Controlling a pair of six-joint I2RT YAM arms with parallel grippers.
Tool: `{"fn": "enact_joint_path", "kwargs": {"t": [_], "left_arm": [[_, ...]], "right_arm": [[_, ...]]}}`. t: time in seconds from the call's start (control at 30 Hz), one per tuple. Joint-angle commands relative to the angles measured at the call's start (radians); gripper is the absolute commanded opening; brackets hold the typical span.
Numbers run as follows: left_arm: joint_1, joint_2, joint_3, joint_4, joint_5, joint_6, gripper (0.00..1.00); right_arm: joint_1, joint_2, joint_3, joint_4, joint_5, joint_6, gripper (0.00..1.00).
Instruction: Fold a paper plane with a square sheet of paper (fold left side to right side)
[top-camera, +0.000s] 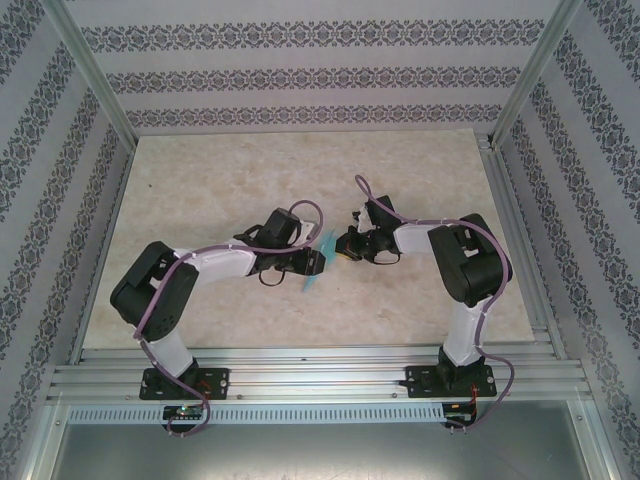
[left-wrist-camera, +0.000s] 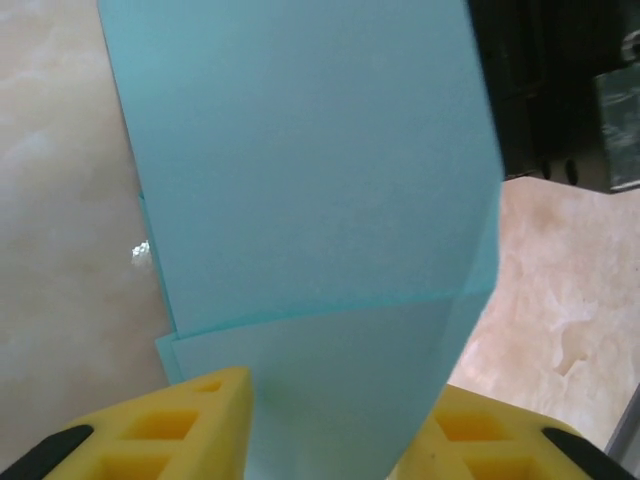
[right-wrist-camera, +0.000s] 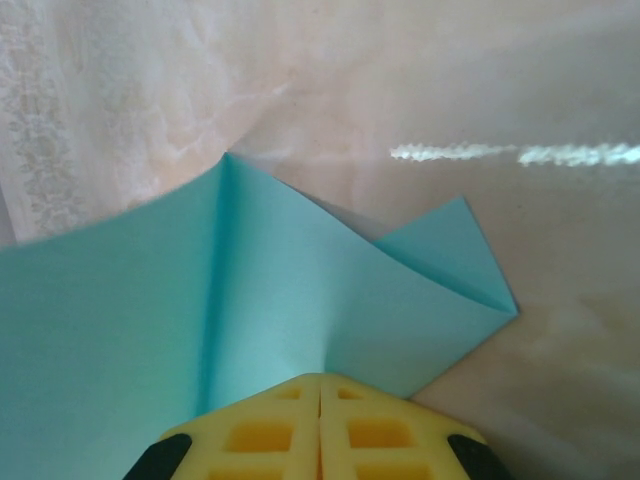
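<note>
- Working near the middle of the desk (top-camera: 250, 170), both arms reaching inward and almost meeting there.
- Pinching the sheet of paper (right-wrist-camera: 280, 290) in the right tool (right-wrist-camera: 320, 380): yellow pads pressed flat together with no gap, the paper's near edge trapped at their tips. Probably meant as the anchor, keeping one side fixed while the other side is handled.
- Seen from above as a thin turquoise sliver (top-camera: 312, 270) standing on edge between the left tool (top-camera: 318, 262) and the right tool (top-camera: 345, 247). Seemingly raised off the desk rather than lying flat on it.
- Spread wide on the left side: left tool (left-wrist-camera: 342, 385) with its two yellow pads well apart and the paper (left-wrist-camera: 300, 180) running through the gap unclamped. Cannot tell whether letting go or getting ready to bite.
- Already creased. In the right wrist view, one ridge rising from the pads to a peak, plus a small corner flap turned over at the right. In the left wrist view, a straight crease crossing low on the sheet, with doubled edges at the lower left.
- Judged as partway through: several layers made, no slim pointed dart yet.
- Likely held up like this so that one half can swing across onto the other, left side towards right.
- Worth watching: thin paper hanging from a single pinch, prone to sag or twist out of line before the next crease is pressed.
</note>
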Motion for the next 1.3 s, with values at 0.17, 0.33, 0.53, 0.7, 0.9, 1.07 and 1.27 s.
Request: {"fn": "enact_joint_path", "kwargs": {"t": [0.17,0.33,0.53,0.7,0.9,1.07,1.27], "left_arm": [[0.014,-0.063,0.064,-0.064,0.014,0.063,0.42],[0.013,-0.042,0.069,-0.052,0.041,0.067,0.46],[-0.026,-0.064,0.024,-0.005,0.062,0.098,0.50],[-0.098,-0.054,0.038,-0.050,-0.066,0.134,0.54],[-0.147,-0.017,0.108,-0.112,-0.209,0.178,0.60],[-0.164,0.043,0.167,-0.154,-0.256,0.213,0.59],[-0.166,0.074,0.191,-0.174,-0.281,0.222,0.41]], "right_arm": [[0.013,0.049,-0.007,-0.063,0.054,-0.034,0.07],[0.014,0.051,-0.008,-0.062,0.052,-0.035,0.07],[0.014,0.052,-0.010,-0.056,0.048,-0.026,0.07],[0.015,0.053,-0.010,-0.058,0.045,-0.028,0.07],[0.015,0.051,-0.011,-0.062,0.043,-0.031,0.07],[0.014,0.051,-0.011,-0.059,0.040,-0.028,0.07],[0.014,0.055,-0.011,-0.064,0.040,-0.032,0.07]]}}
